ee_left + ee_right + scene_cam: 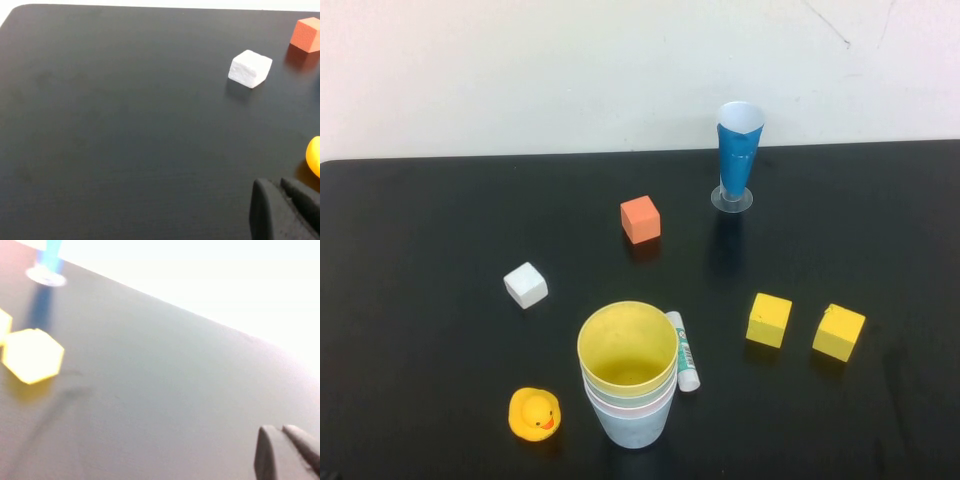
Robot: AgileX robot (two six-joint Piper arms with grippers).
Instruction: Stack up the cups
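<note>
The high view looks steeply down across the black desk (440,220). Each wrist view skims low beyond its end effector, the left showing the white foam cube (250,68) and the right a yellow foam cube (33,355).

Yellow cup (627,345) atop pale stack, orange cube (640,219), white cube (526,285), black table (440,230).
</note>
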